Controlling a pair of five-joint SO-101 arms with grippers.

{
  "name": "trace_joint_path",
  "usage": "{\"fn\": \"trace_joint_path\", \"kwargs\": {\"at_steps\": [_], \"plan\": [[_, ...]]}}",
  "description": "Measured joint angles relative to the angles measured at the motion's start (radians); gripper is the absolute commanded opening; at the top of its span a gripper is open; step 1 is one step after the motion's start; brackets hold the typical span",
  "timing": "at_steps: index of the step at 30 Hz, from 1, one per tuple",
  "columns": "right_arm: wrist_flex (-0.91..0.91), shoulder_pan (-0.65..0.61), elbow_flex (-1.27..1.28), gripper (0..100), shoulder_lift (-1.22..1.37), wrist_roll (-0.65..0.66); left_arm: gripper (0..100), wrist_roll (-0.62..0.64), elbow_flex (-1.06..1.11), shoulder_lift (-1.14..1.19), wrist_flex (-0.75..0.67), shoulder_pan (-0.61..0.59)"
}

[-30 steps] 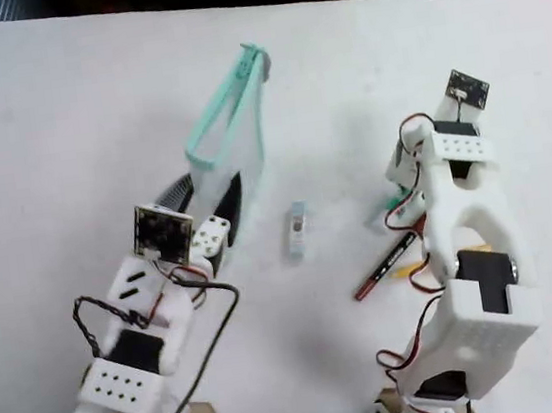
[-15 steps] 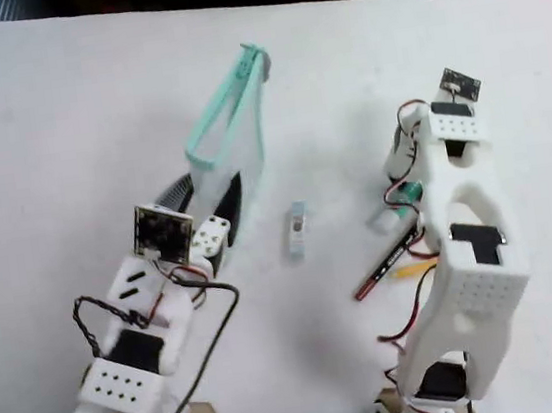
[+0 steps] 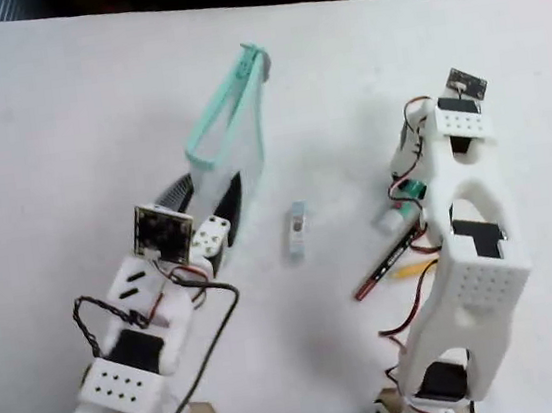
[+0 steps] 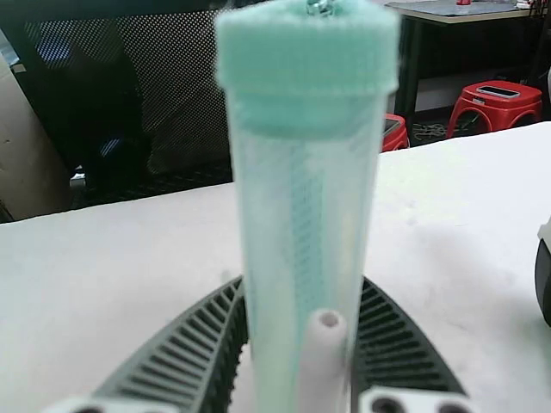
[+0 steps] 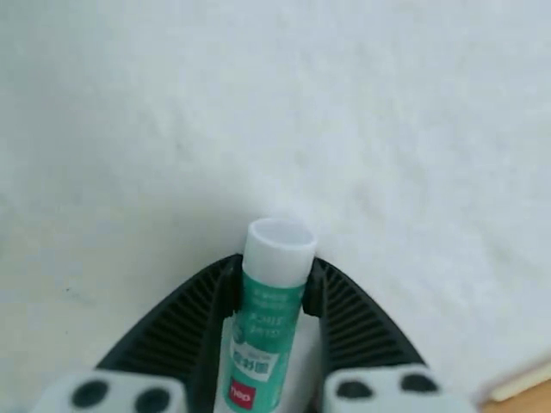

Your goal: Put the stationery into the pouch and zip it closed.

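The mint mesh pouch (image 3: 233,121) lies stretched away from the left arm, and my left gripper (image 3: 211,202) is shut on its near end. In the left wrist view the pouch (image 4: 303,172) runs straight out from between the dark fingers (image 4: 202,344). My right gripper (image 3: 405,203) is shut on a green glue stick (image 3: 410,193). The glue stick's white cap (image 5: 277,245) pokes out past the black fingers (image 5: 194,323). On the table lie a red-and-black pen (image 3: 384,268), a yellow pencil (image 3: 412,270) beside it, and a small pale blue-and-white item (image 3: 298,230) in the middle.
The white table (image 3: 63,112) has open room at the far left and between the pouch and the right arm. Red stools (image 4: 504,96) and a dark mesh panel (image 4: 129,95) stand beyond the far edge. Loose cables hang along both arms.
The right arm has shifted a little right and away with the glue stick in its gripper, so more of the stick shows. The left arm and pouch have stayed still.
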Motion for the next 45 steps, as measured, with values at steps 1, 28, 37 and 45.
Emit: {"fn": "trace_joint_path", "kwargs": {"at_steps": [1, 28, 37, 45], "plan": [[0.0, 0.0, 0.0, 1.8, 0.0, 0.0, 17, 0.0, 0.0, 0.0, 0.0, 0.0], [-0.002, -0.034, 0.002, 1.8, -0.512, 0.106, 17, 0.0, 0.0, 0.0, 0.0, 0.0], [-0.002, -0.166, 0.002, 1.8, -0.786, 0.106, 17, 0.0, 0.0, 0.0, 0.0, 0.0], [-0.002, -0.245, 0.002, 1.8, -1.019, 0.172, 17, 0.0, 0.0, 0.0, 0.0, 0.0]]}}
